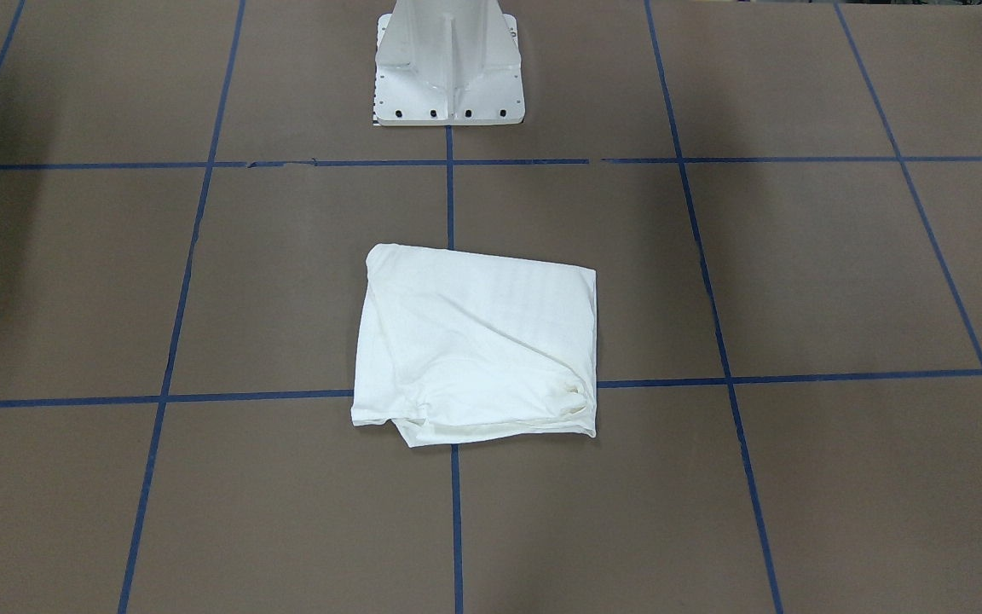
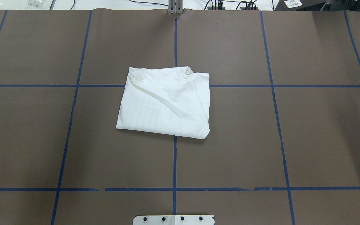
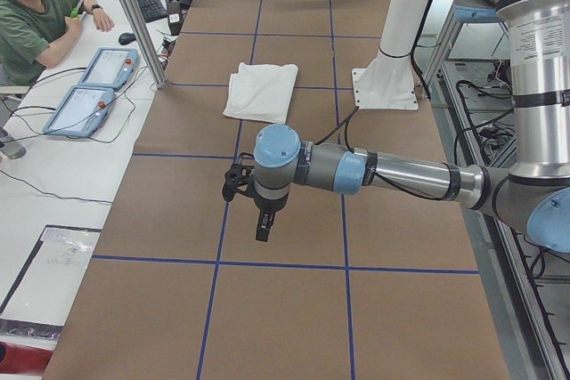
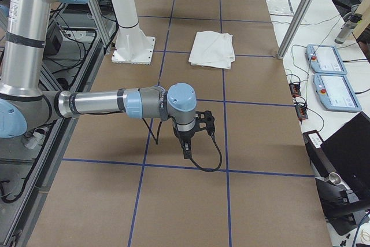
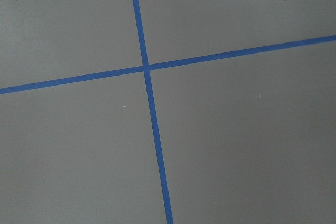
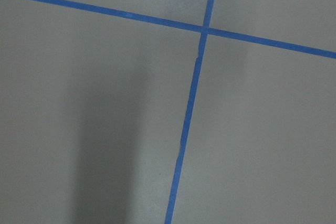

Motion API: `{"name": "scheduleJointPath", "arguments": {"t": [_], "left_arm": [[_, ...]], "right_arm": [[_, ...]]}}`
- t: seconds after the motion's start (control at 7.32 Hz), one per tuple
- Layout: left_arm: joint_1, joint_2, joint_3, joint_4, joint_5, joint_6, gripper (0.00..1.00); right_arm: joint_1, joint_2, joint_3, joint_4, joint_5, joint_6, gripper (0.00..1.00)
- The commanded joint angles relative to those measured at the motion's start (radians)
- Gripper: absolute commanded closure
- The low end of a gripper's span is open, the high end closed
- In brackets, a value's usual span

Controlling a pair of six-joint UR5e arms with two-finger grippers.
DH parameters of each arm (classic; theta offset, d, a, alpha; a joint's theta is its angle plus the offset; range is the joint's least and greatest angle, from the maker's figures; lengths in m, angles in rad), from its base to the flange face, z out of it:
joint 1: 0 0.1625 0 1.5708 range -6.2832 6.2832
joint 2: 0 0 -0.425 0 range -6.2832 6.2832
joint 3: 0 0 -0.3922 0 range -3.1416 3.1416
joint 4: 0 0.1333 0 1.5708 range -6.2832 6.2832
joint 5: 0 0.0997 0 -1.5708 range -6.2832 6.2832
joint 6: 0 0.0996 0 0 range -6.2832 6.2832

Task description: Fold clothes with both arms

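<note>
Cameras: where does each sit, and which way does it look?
Front-facing: across the table, facing the robot; sees folded shirt and pedestal base, no arms.
Overhead: behind the robot, looking forward and down; same shirt and base, no arms.
Exterior left: table's left end; left arm near.
Exterior right: opposite end; right arm near.
Left wrist: down at blue tape; no robot parts.
Right wrist: likewise.
Shared: both side views show the shirt.

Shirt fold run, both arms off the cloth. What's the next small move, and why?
Probably only a tidy: bring the right gripper to the shirt and press its bunched corner flat. The shirt already lies as a compact folded rectangle. The right gripper and the left gripper both hang over bare table, well away from it.
</note>
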Motion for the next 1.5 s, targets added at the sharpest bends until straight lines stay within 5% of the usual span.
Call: {"name": "scheduleJointPath", "arguments": {"t": [0.0, 1.37], "left_arm": [[0.000, 0.000, 0.002, 0.000, 0.001, 0.000, 0.00], [0.000, 0.015, 0.002, 0.002, 0.001, 0.000, 0.00]], "right_arm": [[0.001, 0.000, 0.000, 0.000, 0.000, -0.001, 0.00], [0.001, -0.001, -0.002, -0.001, 0.005, 0.000, 0.00]]}}
